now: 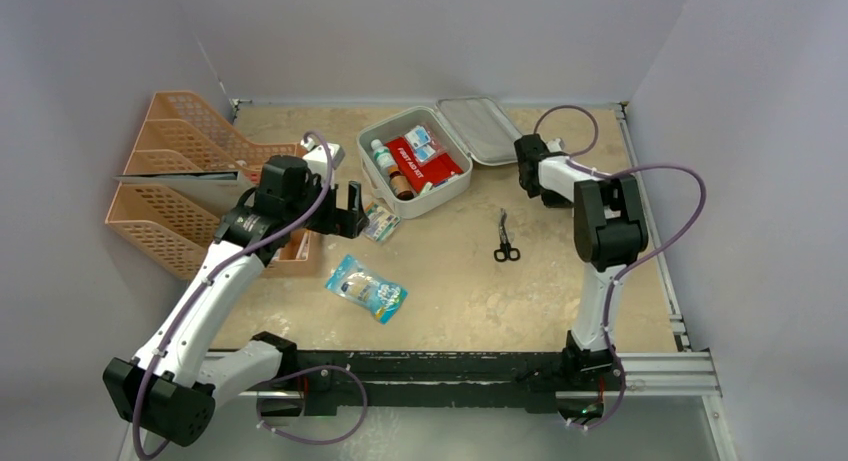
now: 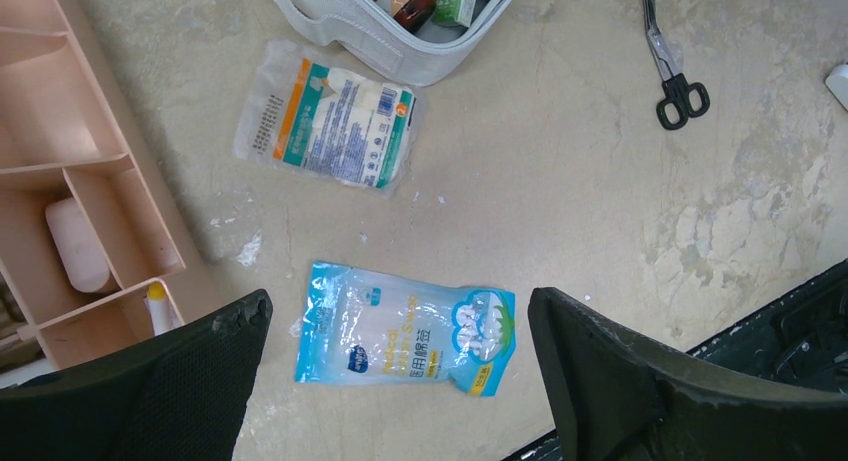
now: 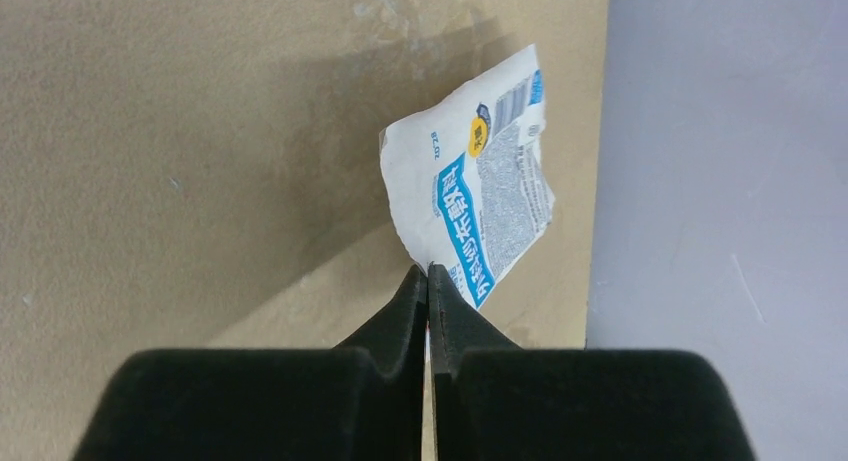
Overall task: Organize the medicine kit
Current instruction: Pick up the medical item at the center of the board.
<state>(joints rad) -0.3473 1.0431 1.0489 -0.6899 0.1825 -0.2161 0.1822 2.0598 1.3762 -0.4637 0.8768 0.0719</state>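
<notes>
Here, one medicine kit (image 1: 445,194) lies open at the far middle of the table (image 1: 560,291). Near-left of it lie two packets, one teal packet (image 2: 325,128) and one blue packet (image 2: 405,336). One pair of scissors (image 1: 506,239) lies near-right. The left jaws gape wide, empty. The right jaws are clenched on a white sachet (image 3: 470,196) at its corner.

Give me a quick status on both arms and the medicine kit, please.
Left jaws open, empty. Right jaws shut on white packet. Medicine kit lid open, items inside. Scissors, blue pouch lying outside.
</notes>
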